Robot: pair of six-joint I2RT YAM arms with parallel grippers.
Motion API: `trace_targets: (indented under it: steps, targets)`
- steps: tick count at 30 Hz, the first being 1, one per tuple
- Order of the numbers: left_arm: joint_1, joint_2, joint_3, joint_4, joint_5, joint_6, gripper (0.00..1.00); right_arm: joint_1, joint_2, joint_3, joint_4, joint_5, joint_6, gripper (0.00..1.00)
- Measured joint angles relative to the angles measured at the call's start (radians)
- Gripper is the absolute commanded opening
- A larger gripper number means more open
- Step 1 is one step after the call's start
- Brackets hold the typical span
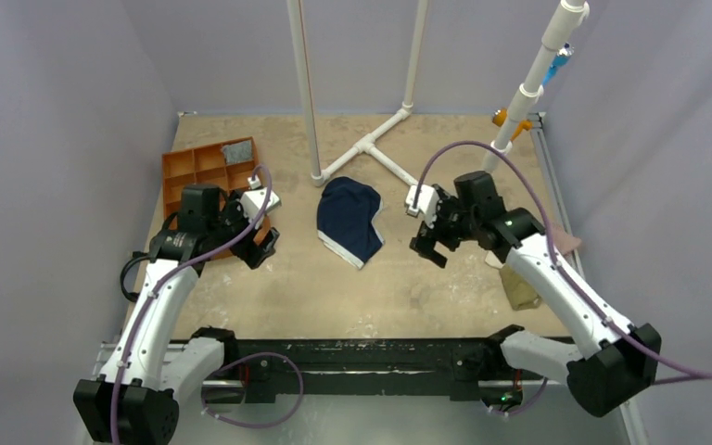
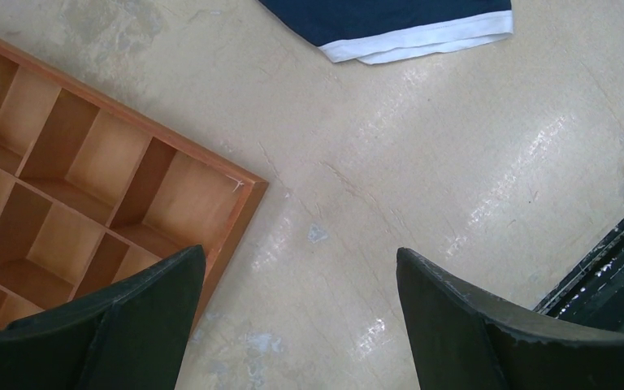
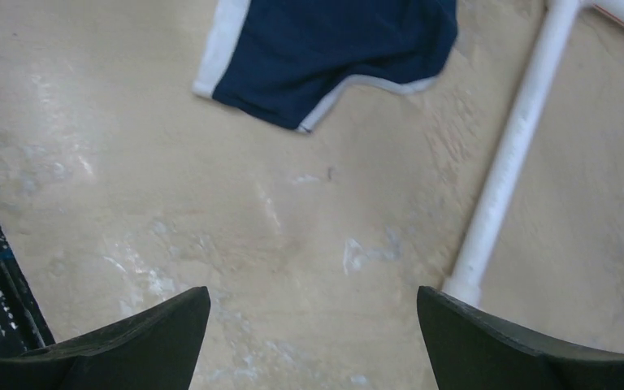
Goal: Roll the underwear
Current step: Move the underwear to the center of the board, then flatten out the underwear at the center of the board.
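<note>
The navy-blue underwear [image 1: 349,218] with white trim lies flat on the table's middle. Its trimmed edge shows at the top of the left wrist view [image 2: 410,24] and the right wrist view [image 3: 333,49]. My left gripper [image 1: 264,243] is open and empty, to the left of the underwear, over the corner of the orange tray [image 1: 206,171]. My right gripper [image 1: 431,243] is open and empty, to the right of the underwear. It hangs above bare table, apart from the cloth.
The orange compartment tray [image 2: 65,187] holds a grey cloth [image 1: 237,151] at its far end. A white pipe frame [image 1: 371,144] stands behind the underwear; one leg [image 3: 512,154] runs near my right gripper. Olive and pink cloths [image 1: 524,287] lie at the right edge.
</note>
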Motion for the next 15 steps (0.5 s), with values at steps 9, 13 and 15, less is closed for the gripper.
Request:
trace_targets:
  steps: [9, 13, 15]
  targets:
    - [0.000, 0.019, 0.000, -0.002, -0.043, -0.034, 0.87, 0.316, 0.355, -0.001, 0.264, 0.038, 0.029, 0.90]
    - [0.000, 0.020, 0.005, -0.010, -0.064, -0.044, 0.87, 0.359, 0.504, 0.000, 0.347, 0.077, 0.000, 0.87]
    - [0.000, 0.024, 0.009, -0.012, -0.072, -0.047, 0.87, 0.357, 0.555, 0.000, 0.378, 0.106, -0.013, 0.87]
